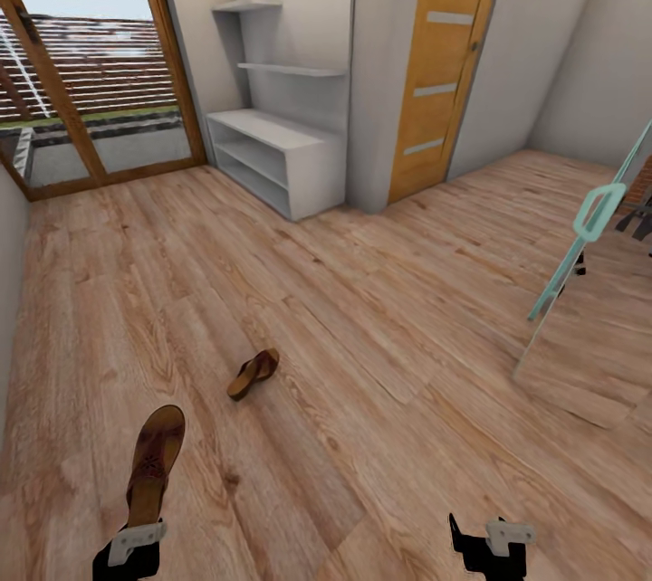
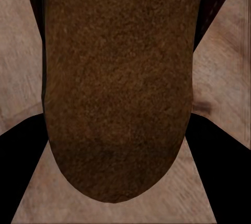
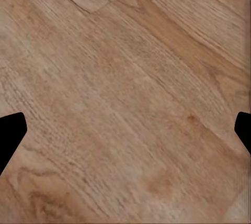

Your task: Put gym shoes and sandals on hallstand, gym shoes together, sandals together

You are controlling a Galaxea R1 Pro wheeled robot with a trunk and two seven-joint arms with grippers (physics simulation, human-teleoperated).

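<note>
Head view: left gripper pinching sandal; right gripper spread, empty

Counted: two brown sandals, one held at the left gripper and one on the floor between it and the one grey hallstand; two grippers; one orange door.

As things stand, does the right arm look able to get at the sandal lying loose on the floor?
Probably yes. The right gripper is open and empty over bare corridor floor, and nothing lies between it and the loose sandal, though it sits nearer the left side.
</note>
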